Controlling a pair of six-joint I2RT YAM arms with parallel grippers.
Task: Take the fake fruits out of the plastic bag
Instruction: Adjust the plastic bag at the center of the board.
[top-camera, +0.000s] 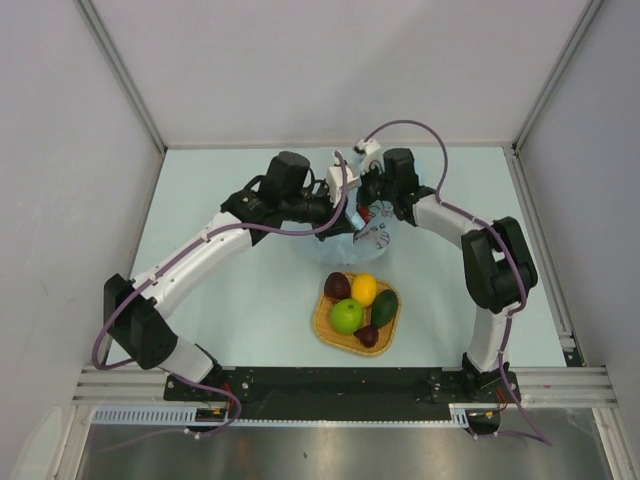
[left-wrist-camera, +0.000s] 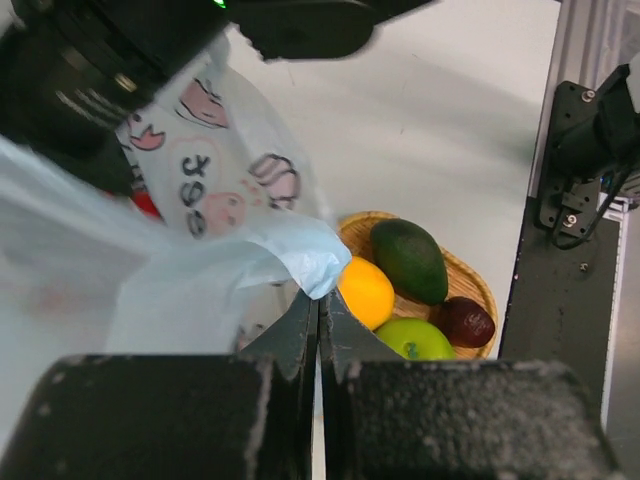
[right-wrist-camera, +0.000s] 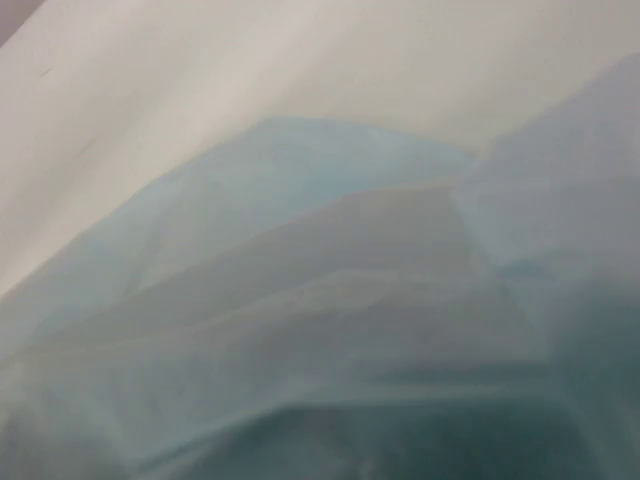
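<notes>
Both grippers are closed: my left gripper (left-wrist-camera: 318, 300) pinches an edge of the plastic bag (left-wrist-camera: 200, 270) near the tray (left-wrist-camera: 478, 285), my right gripper (top-camera: 378, 205) is pressed into the bag, any catch hidden.

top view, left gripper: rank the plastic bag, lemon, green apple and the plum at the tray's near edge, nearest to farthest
1. plastic bag: pinched in the left gripper, just beyond the tray.
2. lemon: far side of the tray.
3. green apple: left middle of the tray.
4. plum: the tray's near edge, toward the arm bases.
</notes>
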